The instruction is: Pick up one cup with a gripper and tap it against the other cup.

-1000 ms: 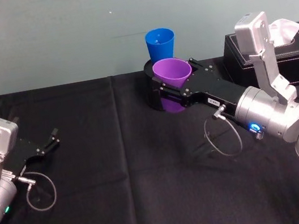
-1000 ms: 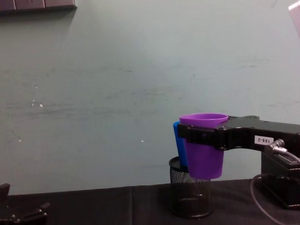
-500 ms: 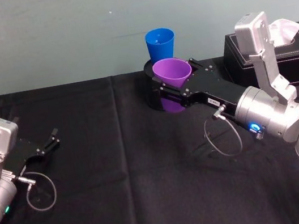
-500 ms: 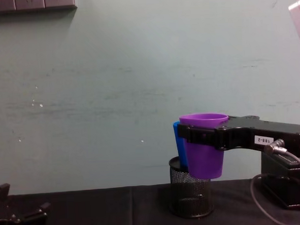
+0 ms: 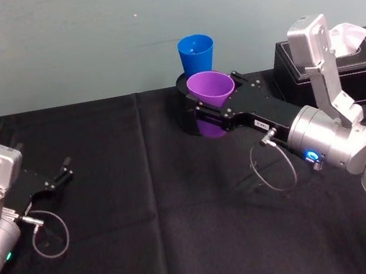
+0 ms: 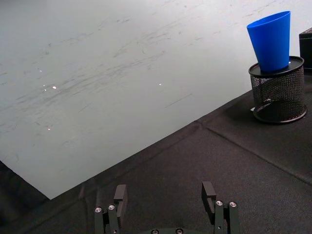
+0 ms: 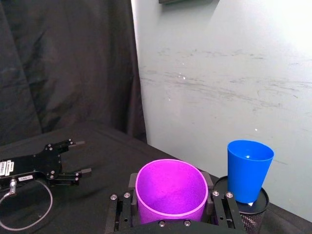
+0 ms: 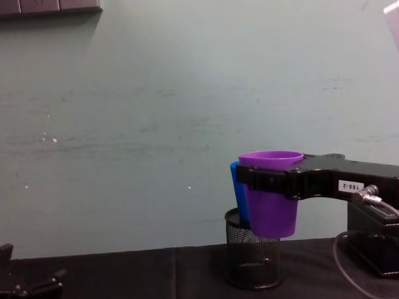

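My right gripper [image 5: 207, 106] is shut on the purple cup [image 5: 210, 89], holding it upright in the air just in front of the blue cup [image 5: 196, 53]. The blue cup stands on an upturned black mesh pen holder [image 8: 253, 256] by the wall. From the chest, the purple cup [image 8: 272, 194] overlaps the blue cup [image 8: 237, 187]; I cannot tell whether they touch. In the right wrist view the purple cup [image 7: 170, 190] sits between the fingers [image 7: 120, 204], with the blue cup [image 7: 248, 168] beyond. My left gripper [image 5: 62, 172] rests open at the table's left, also seen as the left gripper [image 6: 165, 195].
A black tissue box [image 5: 360, 63] stands at the back right, close behind my right arm. A black cloth [image 5: 152, 205] covers the table. The pale wall [image 8: 152, 112] runs right behind the cups.
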Motion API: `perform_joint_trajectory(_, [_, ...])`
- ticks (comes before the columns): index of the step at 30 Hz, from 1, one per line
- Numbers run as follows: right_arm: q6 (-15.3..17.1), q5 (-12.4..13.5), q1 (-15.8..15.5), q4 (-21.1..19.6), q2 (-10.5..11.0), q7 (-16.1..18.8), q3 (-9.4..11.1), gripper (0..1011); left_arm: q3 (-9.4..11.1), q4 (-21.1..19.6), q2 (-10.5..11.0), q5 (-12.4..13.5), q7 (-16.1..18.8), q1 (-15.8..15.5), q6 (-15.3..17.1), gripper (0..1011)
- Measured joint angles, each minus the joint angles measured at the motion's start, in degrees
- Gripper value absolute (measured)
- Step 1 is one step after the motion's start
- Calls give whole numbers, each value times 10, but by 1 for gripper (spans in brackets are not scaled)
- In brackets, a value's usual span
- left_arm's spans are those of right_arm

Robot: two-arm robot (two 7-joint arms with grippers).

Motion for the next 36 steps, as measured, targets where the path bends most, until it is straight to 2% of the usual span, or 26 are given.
perform_joint_trajectory(36, [0, 0, 0, 0, 0, 0, 0, 743, 0, 0, 0, 0, 0, 0, 0, 1000])
